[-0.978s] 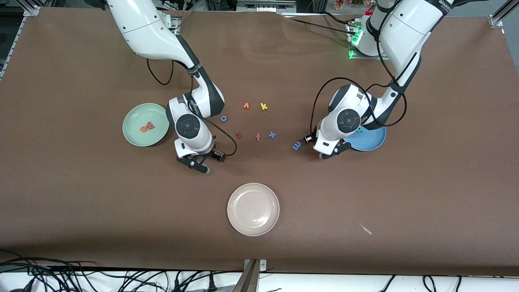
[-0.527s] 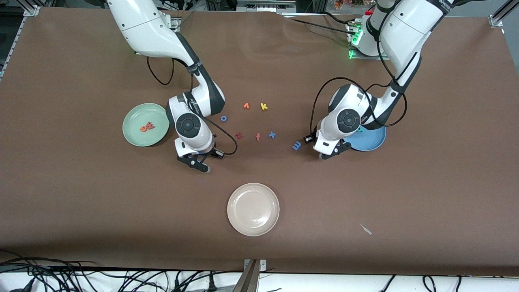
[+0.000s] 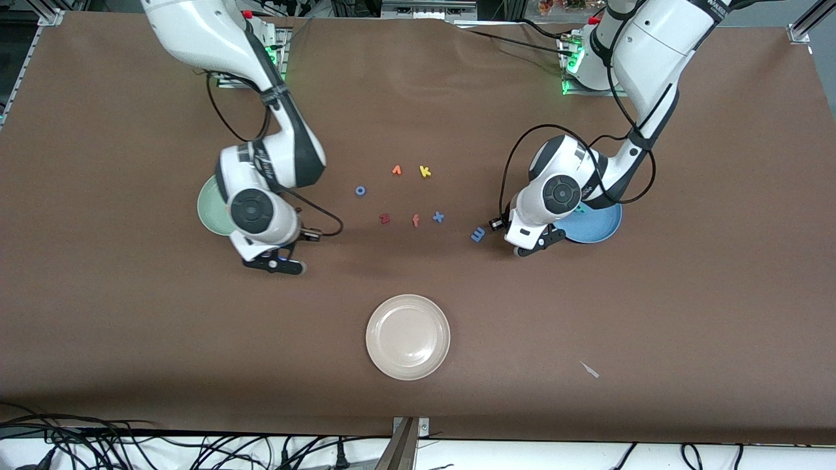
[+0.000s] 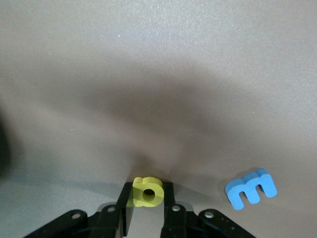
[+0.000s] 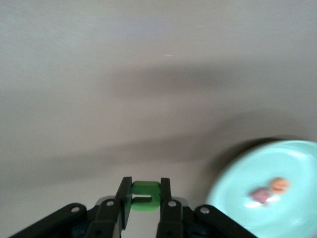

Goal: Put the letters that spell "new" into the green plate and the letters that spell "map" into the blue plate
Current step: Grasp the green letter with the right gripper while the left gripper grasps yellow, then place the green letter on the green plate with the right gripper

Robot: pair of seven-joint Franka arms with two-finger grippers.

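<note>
A brown surface (image 3: 130, 326) seen from above, with two white robot arms reaching in from the top edge.

The right tool (image 5: 143, 196) hangs over the bare surface just beside the green plate (image 3: 210, 212), its two fingers clamped on a small green letter n (image 5: 144, 194). Much of the green plate is hidden under this arm in the front view; the right wrist view shows an orange e (image 5: 279, 185) and a salmon-pink w (image 5: 258, 194) lying in it, touching or nearly so.

The left tool (image 4: 147, 196) is down by the surface just beside the blue plate (image 3: 597, 227), toward the middle of the surface, its fingers closed on a yellow letter a (image 4: 147, 192). A blue letter m (image 3: 478, 234) lies flat on the surface near that tool, apart from it. A scrap of teal-green shows in the blue plate at the arm's edge; what it is cannot be told.

Between the two arms lie loose letters: a blue o (image 3: 360, 190), a red z (image 3: 385, 219), an orange f (image 3: 415, 220), a blue x (image 3: 438, 217), a yellow k (image 3: 424, 171) and another orange piece (image 3: 396, 170) beside the k.

A cream-white plate (image 3: 408, 337) sits nearer the front camera than all the letters.
</note>
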